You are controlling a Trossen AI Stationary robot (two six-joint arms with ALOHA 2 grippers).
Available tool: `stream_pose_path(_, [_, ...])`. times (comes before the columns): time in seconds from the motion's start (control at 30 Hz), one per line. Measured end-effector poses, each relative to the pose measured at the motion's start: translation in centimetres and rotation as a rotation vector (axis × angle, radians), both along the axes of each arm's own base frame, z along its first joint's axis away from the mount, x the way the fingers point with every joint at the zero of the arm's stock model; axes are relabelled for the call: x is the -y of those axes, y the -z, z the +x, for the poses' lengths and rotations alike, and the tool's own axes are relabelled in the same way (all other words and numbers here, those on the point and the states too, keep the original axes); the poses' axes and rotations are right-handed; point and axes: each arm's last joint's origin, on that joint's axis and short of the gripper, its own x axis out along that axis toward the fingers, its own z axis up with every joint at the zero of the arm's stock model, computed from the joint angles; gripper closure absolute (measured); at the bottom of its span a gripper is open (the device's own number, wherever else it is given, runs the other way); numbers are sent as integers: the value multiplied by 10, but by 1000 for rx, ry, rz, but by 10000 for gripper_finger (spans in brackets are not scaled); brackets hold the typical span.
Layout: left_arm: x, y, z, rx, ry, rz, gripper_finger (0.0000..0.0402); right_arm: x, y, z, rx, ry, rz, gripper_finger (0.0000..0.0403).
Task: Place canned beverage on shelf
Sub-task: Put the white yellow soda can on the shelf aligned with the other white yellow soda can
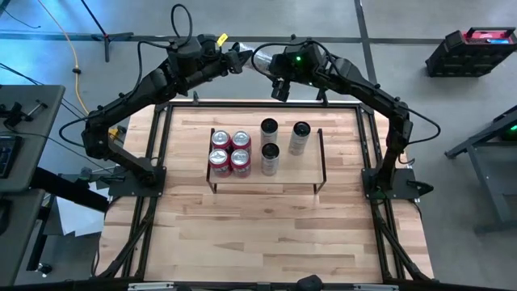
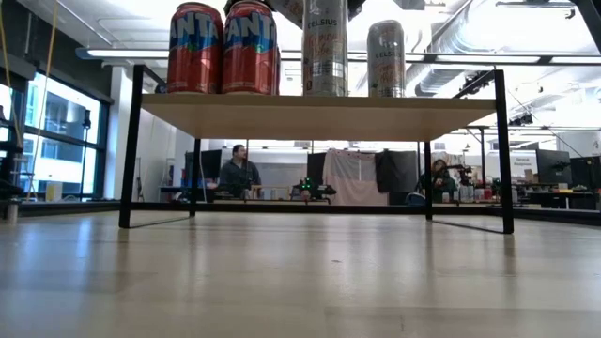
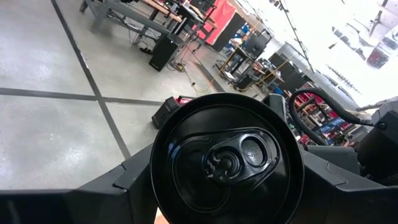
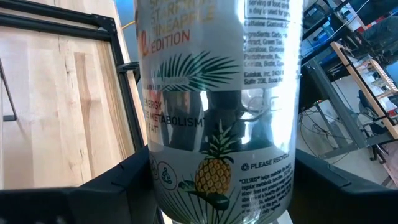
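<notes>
Left arm [image 1: 137, 89]: matte black jointed links, black looping cable, yellow tag near wrist.
Right arm [image 1: 380, 97]: matte black links, green indicator light at wrist.

Both arms reach high and inward, wrists nearly meeting. The left gripper [image 1: 242, 60] and right gripper [image 1: 266, 61] face each other, a can [image 4: 217, 112] clamped between the jaws of each.

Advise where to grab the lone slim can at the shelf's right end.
Grip the slim can around its mid-body, probably coming from the table's back edge: it stands upright, the shelf's end rail is close on its right and other cans on its left.
</notes>
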Motion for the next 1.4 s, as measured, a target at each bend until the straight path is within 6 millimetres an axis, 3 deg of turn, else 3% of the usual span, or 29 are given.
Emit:
stream_pose_path(0.33, [0, 0, 0, 2, 7, -2, 117, 0, 0, 0, 1, 0, 0, 148])
stream_pose_path(1.4, [-2, -9, -3, 0, 44, 114, 110, 2, -11, 7, 133, -2, -57, 149])
